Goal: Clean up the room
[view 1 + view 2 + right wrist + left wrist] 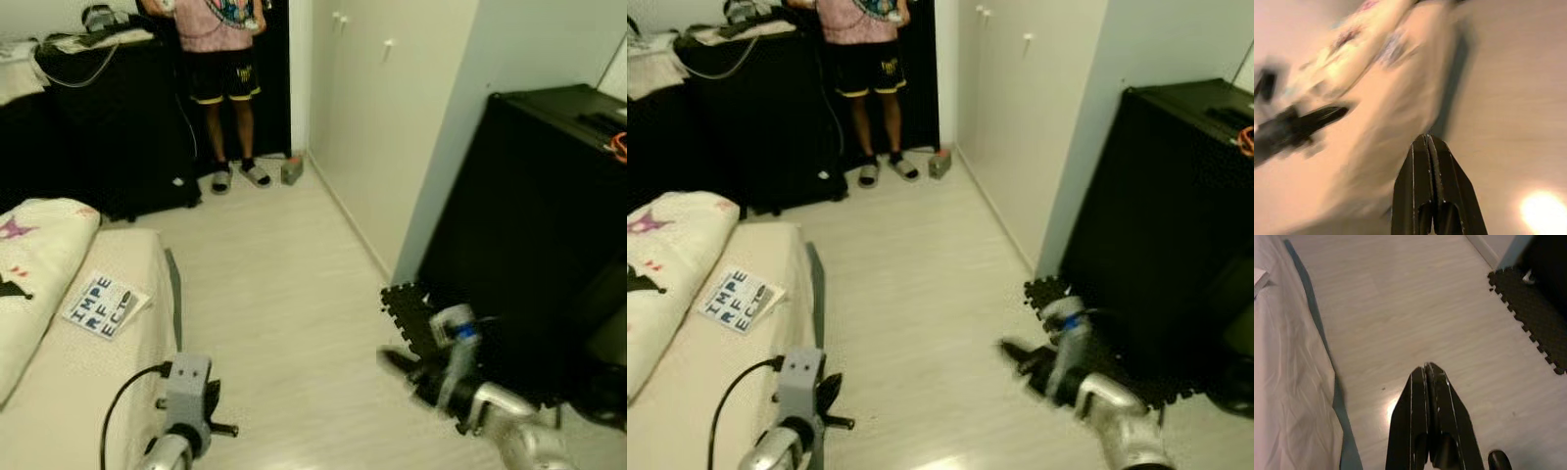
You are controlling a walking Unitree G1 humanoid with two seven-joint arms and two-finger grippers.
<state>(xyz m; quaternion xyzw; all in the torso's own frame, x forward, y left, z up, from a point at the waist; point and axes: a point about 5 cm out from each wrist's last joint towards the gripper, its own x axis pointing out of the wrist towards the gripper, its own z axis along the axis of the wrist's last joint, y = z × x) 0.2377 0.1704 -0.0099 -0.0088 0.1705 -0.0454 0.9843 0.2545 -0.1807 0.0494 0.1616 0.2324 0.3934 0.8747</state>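
Right gripper (1427, 142) of two long black fingers pressed flat together, no gap between the tips, tapering to a single point. Beyond the tips, heavily blurred: a pale cream bed cover (1391, 93) with faint coloured marks, stretching ahead and off to one side of the fingers. Alongside the fingers on that same side, a dark, smeared black shape (1298, 128), too blurred to identify. Ahead of the tips, a dark blue-grey strip (1452, 78) along the cover's edge. On the other side, light wooden plank floor (1518, 98), with a bright glare spot (1542, 211) near the fingers' base.
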